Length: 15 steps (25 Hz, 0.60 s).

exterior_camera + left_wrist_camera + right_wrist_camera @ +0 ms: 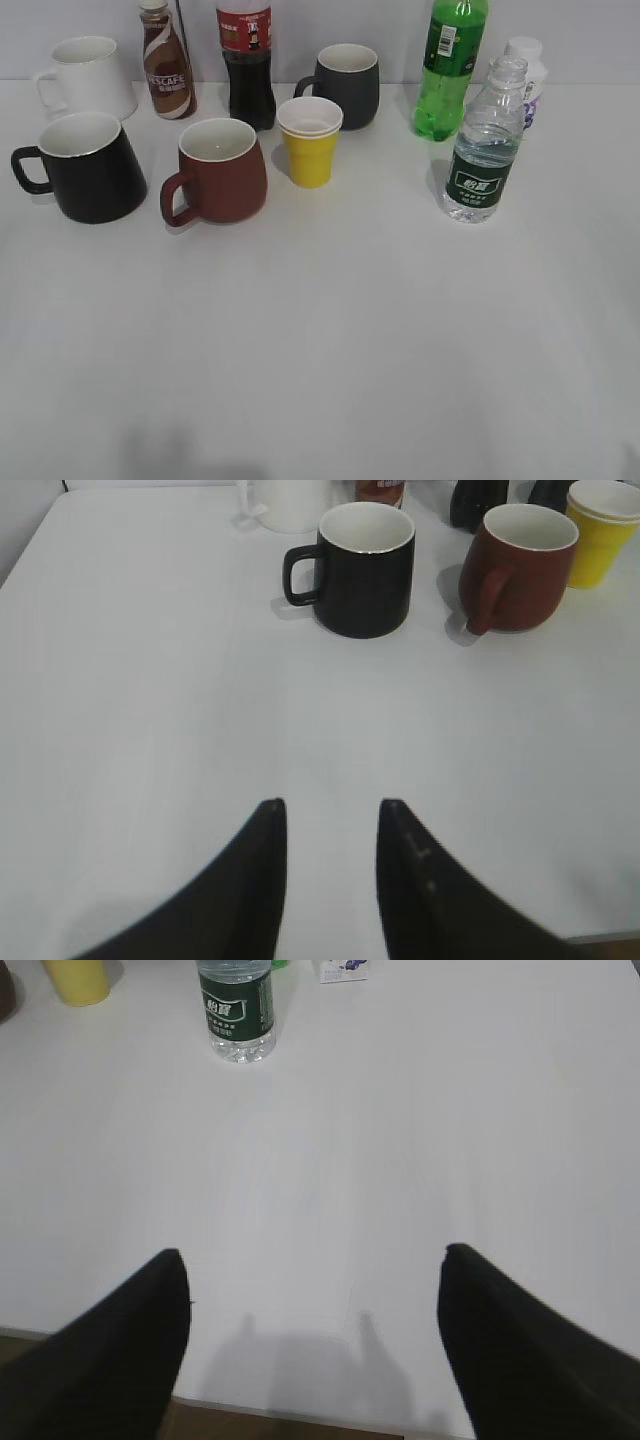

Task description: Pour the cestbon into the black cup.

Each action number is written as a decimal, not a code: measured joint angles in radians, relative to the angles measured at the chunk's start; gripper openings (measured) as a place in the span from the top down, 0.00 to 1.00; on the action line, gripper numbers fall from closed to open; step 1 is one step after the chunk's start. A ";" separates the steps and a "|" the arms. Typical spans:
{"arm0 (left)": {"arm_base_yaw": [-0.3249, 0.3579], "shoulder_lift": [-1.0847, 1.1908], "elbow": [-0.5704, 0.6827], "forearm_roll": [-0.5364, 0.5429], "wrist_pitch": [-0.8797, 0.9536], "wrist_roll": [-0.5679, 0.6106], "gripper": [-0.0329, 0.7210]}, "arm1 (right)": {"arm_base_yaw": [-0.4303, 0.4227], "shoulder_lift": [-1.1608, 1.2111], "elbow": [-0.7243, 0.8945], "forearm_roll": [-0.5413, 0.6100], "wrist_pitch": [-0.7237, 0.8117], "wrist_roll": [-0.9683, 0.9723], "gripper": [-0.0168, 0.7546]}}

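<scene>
The cestbon (484,145) is a small clear ribbed bottle with a dark green label, uncapped, upright at the right of the white table; it also shows in the right wrist view (237,1010), far ahead and left of my jaws. The black cup (85,165) stands at the left with its handle to the left; it shows in the left wrist view (360,568), ahead of my jaws. My left gripper (331,805) is open and empty over bare table. My right gripper (315,1255) is wide open and empty near the table's front edge. Neither gripper shows in the exterior view.
A reddish-brown mug (220,170), yellow cups (310,140), a dark grey mug (347,85), a white mug (85,75), a Nescafe bottle (166,60), a cola bottle (247,60), a green soda bottle (450,65) and a white bottle (527,75) stand at the back.
</scene>
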 joint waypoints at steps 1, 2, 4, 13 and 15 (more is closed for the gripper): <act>0.000 0.000 0.000 0.000 0.000 0.000 0.64 | 0.000 0.000 0.000 0.000 0.000 0.000 0.23; 0.000 0.000 0.000 0.000 0.000 0.000 0.64 | 0.000 0.000 0.000 0.000 0.000 0.000 0.23; 0.000 0.000 0.000 0.000 0.000 0.000 0.64 | 0.000 0.000 0.000 0.000 0.000 0.000 0.23; 0.000 0.000 0.000 0.000 0.000 0.000 0.64 | 0.000 0.000 0.000 0.000 -0.001 0.000 0.23; 0.000 0.000 0.000 0.000 0.000 0.000 0.64 | 0.000 0.000 0.000 0.000 -0.001 0.000 0.23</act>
